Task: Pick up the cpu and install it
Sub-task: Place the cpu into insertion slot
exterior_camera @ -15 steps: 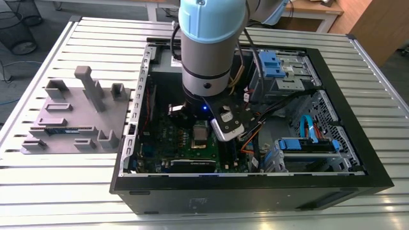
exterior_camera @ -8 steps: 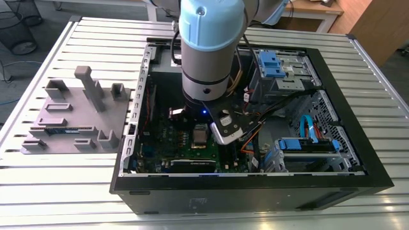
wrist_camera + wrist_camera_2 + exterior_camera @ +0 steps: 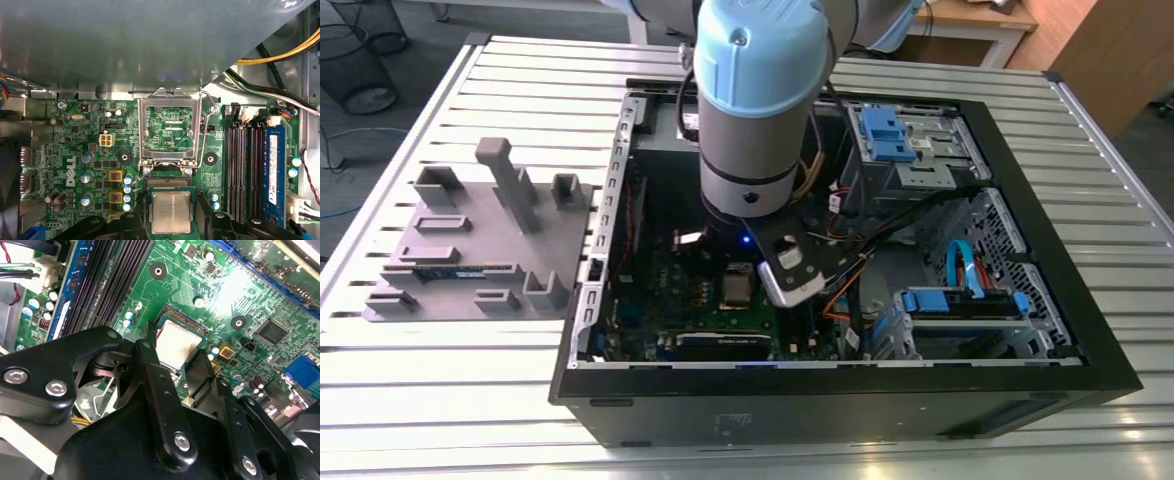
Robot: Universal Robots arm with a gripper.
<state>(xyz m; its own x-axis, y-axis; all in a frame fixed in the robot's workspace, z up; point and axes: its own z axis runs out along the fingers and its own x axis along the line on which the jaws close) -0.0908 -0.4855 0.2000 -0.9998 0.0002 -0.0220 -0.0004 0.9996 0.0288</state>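
The cpu (image 3: 171,212), a small square chip with a shiny silver top, is held just above the motherboard socket (image 3: 170,182); in the second wrist view the cpu (image 3: 177,342) sits just past the black fingers. My gripper (image 3: 172,222) straddles it, one fingertip (image 3: 131,220) on each side against the chip's edges, so it looks closed on the chip. My gripper (image 3: 175,352) hangs low over the board. In the exterior view the arm (image 3: 754,120) reaches down into the open computer case (image 3: 854,390).
The silver socket frame (image 3: 167,97) stands swung open beside the socket, its wire lever (image 3: 207,130) raised. Memory slots (image 3: 245,165) and a blue stick (image 3: 272,165) run alongside. Cables (image 3: 280,55) cross nearby. A grey tray (image 3: 467,250) lies at the exterior view's left.
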